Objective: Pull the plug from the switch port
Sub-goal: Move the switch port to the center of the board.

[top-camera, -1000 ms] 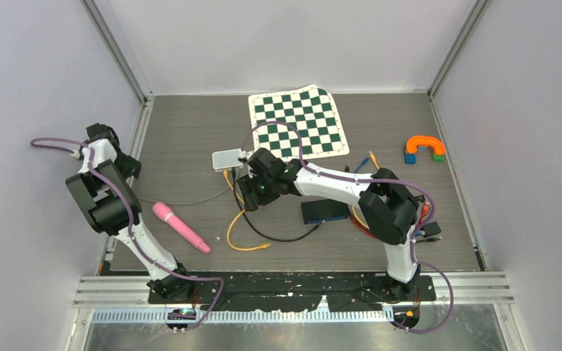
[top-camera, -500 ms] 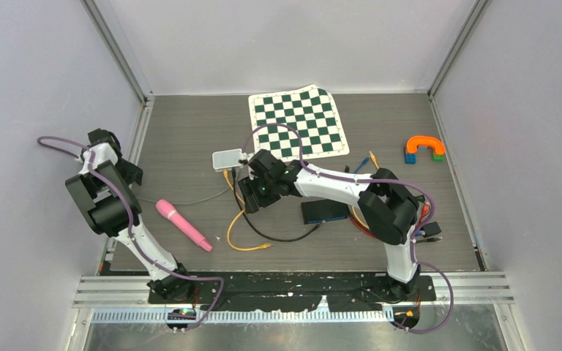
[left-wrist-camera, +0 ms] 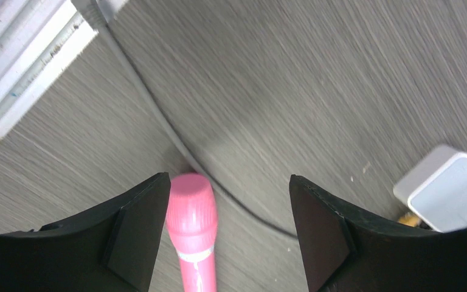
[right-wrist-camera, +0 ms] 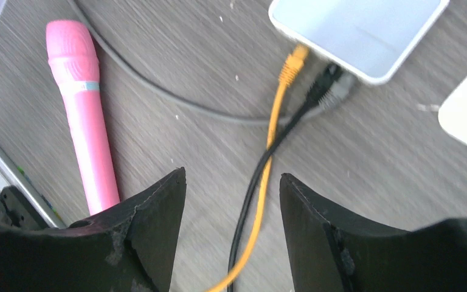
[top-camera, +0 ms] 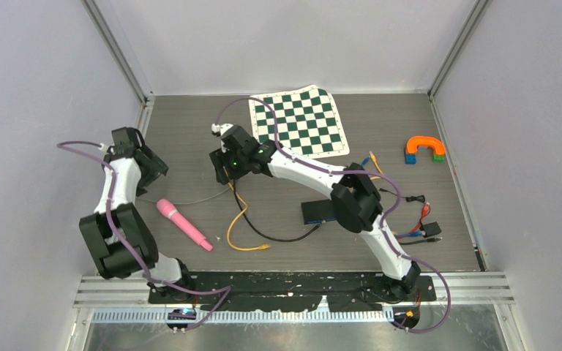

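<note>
My right pincer (right-wrist-camera: 231, 182) gapes open near the switch (right-wrist-camera: 356, 30). The yellow plug (right-wrist-camera: 292, 64) seems seated; grip its body squarely, pull straight out.

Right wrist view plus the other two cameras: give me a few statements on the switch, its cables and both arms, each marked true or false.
1. The yellow plug sits in a port of the switch. True.
2. The right gripper is shut on the black cable. False: its jaws are open and hold nothing.
3. The pink wand lies on the table, apart from the switch. True.
4. The left gripper grips the pink wand. False: its jaws are open, with the wand's tip on the table between them.
5. The switch rests on the checkered mat. False: it lies beside the mat.
</note>
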`<state>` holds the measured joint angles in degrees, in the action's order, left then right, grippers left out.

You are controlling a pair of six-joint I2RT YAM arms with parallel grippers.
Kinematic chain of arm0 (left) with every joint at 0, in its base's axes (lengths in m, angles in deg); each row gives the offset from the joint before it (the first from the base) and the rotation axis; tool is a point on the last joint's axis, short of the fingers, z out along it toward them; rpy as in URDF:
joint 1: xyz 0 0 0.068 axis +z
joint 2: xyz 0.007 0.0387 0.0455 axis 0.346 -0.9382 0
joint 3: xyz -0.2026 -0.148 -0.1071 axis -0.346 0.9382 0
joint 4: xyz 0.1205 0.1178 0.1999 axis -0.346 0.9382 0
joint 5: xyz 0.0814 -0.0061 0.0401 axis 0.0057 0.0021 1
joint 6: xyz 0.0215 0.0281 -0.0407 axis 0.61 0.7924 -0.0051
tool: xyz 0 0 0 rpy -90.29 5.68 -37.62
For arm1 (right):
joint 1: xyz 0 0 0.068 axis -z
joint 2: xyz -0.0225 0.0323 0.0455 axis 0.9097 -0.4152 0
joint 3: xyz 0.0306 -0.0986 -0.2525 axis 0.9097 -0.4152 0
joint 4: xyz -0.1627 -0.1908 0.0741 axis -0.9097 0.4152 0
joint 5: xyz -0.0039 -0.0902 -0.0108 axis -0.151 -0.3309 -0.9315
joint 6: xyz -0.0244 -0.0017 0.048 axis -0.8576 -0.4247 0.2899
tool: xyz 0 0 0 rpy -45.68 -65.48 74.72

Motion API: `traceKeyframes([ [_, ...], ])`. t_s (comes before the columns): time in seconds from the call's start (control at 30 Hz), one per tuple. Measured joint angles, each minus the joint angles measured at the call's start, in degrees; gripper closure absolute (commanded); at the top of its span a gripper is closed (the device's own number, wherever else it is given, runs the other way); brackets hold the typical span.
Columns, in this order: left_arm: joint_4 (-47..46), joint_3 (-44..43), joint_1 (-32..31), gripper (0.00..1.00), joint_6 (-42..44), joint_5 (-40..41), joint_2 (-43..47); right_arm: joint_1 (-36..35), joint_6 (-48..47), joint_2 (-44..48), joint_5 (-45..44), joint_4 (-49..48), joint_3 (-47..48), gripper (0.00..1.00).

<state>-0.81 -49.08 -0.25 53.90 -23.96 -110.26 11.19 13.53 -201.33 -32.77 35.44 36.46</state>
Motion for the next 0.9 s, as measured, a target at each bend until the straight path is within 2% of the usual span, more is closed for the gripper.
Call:
traceKeyframes([
  [0.13,-0.9,5.7,-0.2,0.23,-0.4,-3.4,7.8,0.0,-0.2,-9.8,-5.8,4.8,12.5,0.36],
  [0.2,-1.2,7.5,-0.3,0.23,-0.5,-4.7,10.9,0.0,1.0,-12.8,-9.7,6.3,15.3,0.36],
  [0.4,-1.5,11.6,-1.0,0.23,-0.4,-8.8,20.3,0.1,6.5,-14.3,-17.9,9.3,15.5,0.34],
  [0.77,-1.0,16.1,-1.2,0.22,0.8,-10.9,28.0,-2.5,10.5,-15.6,-20.2,8.4,14.6,0.3],
  [0.87,-1.0,16.3,-1.2,0.22,1.1,-10.9,28.1,-3.6,11.3,-17.3,-22.0,8.6,15.7,0.34],
  [0.9,-1.0,16.4,-1.2,0.22,1.1,-10.9,28.1,-4.0,11.6,-17.4,-22.4,8.6,15.9,0.39],
])
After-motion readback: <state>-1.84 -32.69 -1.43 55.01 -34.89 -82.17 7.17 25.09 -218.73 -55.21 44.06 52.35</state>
